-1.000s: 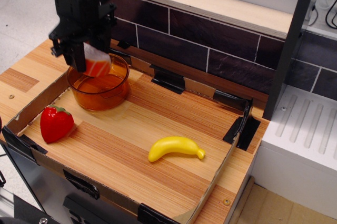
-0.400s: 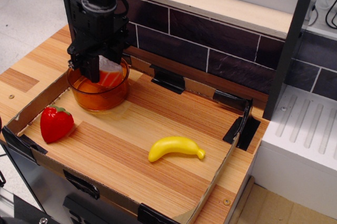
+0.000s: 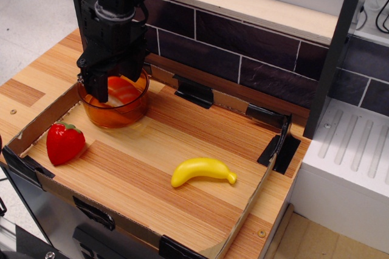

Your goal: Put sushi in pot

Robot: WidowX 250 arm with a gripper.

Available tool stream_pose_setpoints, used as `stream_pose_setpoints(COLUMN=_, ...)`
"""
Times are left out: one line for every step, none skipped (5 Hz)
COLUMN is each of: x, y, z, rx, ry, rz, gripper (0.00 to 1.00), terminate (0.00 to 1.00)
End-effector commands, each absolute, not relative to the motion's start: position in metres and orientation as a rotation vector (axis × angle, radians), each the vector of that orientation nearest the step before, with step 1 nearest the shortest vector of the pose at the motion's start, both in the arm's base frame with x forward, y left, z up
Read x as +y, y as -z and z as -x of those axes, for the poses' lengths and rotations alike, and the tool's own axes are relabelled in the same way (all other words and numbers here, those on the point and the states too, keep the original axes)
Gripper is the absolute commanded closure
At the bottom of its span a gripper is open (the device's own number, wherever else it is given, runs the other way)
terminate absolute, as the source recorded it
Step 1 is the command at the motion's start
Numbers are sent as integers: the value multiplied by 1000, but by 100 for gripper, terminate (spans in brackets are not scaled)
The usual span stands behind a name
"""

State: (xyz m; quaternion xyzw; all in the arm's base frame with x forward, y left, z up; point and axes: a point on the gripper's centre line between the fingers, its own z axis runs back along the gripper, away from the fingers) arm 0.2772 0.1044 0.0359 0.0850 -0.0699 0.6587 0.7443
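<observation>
The amber see-through pot [image 3: 135,110] stands at the back left of the wooden tray. My black gripper [image 3: 118,93] reaches down into the pot from above. Its fingers [image 3: 100,89] have let go of the orange, white-striped sushi [image 3: 126,92], which sits low inside the pot's rim. The gripper body hides the far finger.
A red strawberry [image 3: 64,142] lies in front of the pot at the tray's left. A yellow banana [image 3: 202,171] lies mid-tray to the right. A low cardboard wall [image 3: 45,119] rims the tray. A dark tiled wall [image 3: 243,52] runs behind.
My gripper has moved right and down from above the pot's back rim, carrying the sushi into the pot. The strawberry and banana have not moved.
</observation>
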Motion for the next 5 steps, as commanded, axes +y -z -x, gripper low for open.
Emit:
stream_pose_setpoints(x=115, y=-95, z=-279, rx=-288, ry=-1448, rz=-67, gripper=0, terminate=0)
stream_pose_setpoints(x=102, y=-134, z=-281, rx=-312, ry=-1457, rz=-10, gripper=0, terminate=0)
stream_pose_setpoints(x=102, y=-134, z=-281, rx=-312, ry=-1457, rz=-10, gripper=0, terminate=0)
stream_pose_setpoints(x=102, y=-134, z=-281, rx=-312, ry=-1457, rz=-10, gripper=0, terminate=0)
stream_pose_setpoints(x=102, y=-134, z=-281, rx=-312, ry=-1457, rz=-10, gripper=0, terminate=100)
